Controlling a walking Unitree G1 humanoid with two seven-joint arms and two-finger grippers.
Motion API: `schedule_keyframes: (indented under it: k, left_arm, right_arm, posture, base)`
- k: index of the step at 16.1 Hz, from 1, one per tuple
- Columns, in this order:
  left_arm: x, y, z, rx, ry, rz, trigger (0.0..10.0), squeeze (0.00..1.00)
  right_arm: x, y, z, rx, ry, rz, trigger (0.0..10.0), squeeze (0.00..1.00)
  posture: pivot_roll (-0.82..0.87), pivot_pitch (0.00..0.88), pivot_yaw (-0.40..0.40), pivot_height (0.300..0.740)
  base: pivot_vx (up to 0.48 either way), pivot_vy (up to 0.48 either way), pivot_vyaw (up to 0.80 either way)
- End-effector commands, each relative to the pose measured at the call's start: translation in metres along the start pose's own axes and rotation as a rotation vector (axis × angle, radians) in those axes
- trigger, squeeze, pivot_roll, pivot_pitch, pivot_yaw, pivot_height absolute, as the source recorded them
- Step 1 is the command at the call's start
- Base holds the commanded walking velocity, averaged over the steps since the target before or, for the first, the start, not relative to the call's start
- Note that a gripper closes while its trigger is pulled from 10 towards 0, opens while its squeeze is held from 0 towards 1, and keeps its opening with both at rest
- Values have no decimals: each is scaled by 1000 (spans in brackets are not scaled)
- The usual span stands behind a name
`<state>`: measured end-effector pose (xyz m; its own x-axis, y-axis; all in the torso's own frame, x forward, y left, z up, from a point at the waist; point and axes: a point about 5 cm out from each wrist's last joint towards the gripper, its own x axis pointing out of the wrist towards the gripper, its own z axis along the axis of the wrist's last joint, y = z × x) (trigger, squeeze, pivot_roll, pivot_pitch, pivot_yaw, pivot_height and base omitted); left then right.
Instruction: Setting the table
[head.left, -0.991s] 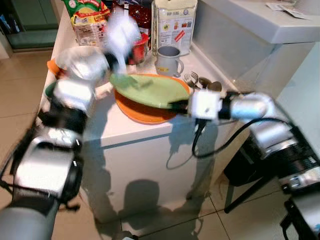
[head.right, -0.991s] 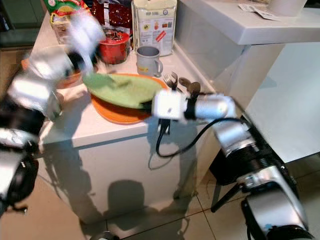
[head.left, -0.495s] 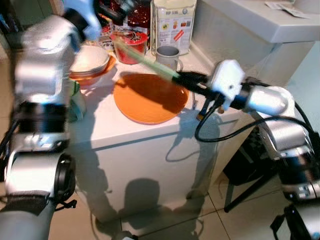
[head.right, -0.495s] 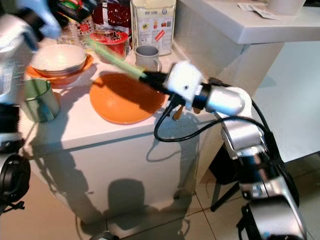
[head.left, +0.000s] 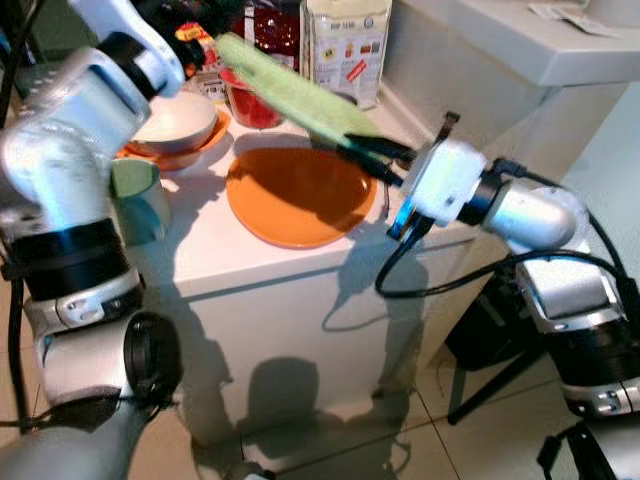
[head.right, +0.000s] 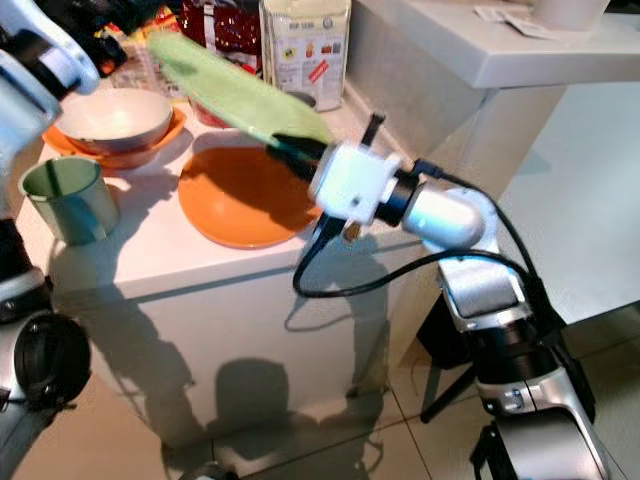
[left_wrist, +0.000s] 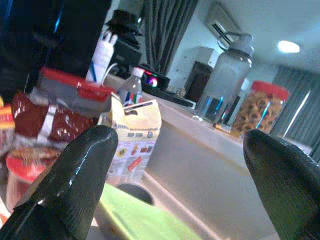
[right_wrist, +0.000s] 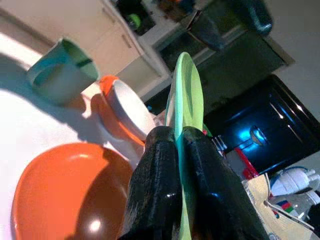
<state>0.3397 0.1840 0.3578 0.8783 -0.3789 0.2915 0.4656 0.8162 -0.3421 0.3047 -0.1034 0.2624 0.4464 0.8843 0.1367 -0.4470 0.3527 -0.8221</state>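
Right hand (head.left: 372, 152) pinches rim of flat light-green plate (head.left: 290, 92), tilted above round orange plate (head.left: 298, 195), frame centre. Left hand (left_wrist: 182, 165) fingers wide apart. Carton label unreadable.

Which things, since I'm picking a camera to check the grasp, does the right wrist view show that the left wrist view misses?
Right wrist view, not left wrist view: the right gripper shut on the rim of the green plate, raised edge-on above the orange plate, with the green mug and white bowl beyond.

Left wrist view, not right wrist view: a clear bottle and a red-lidded jar.

Both: the green plate, a white carton and the left gripper open, holding nothing.
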Motion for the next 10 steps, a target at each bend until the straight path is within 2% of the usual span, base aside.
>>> schedule_keyframes:
  k: [1,2,3,5,6,8,10]
  left_arm:
    - [-3,3,0,-73,31,37,10000,1000]
    - [-5,5,-1,-153,50,50,10000,1000]
    - [-6,5,-3,-196,62,45,10000,1000]
    - [-11,9,-2,-167,82,100,10000,1000]
    - [-17,22,-5,-168,104,178,10000,0]
    - [-23,31,-11,-185,145,220,10000,0]
    - [-26,31,-17,-232,178,214,10000,0]
  right_arm:
    - [1,-6,7,-82,-28,-20,0,0]
    - [2,-5,8,-115,-29,-11,0,0]
    - [2,-5,7,-131,-28,-10,0,0]
    - [2,-6,7,-169,-30,-17,0,0]
    - [2,-8,8,-190,-36,-37,0,0]
    - [1,-9,9,-212,-36,-51,0,0]
    - [1,-7,9,-229,-36,-52,0,0]
  posture:
    - [53,0,-39,740]
    - [58,0,-39,740]
    - [60,0,-40,740]
    - [64,0,-38,740]
    - [63,0,-34,740]
    - [61,0,-28,740]
    - [61,0,-26,740]
  base:
    - [0,0,0]
    - [0,0,0]
    - [0,0,0]
    - [0,0,0]
    - [0,0,0]
    - [0,0,0]
    - [0,0,0]
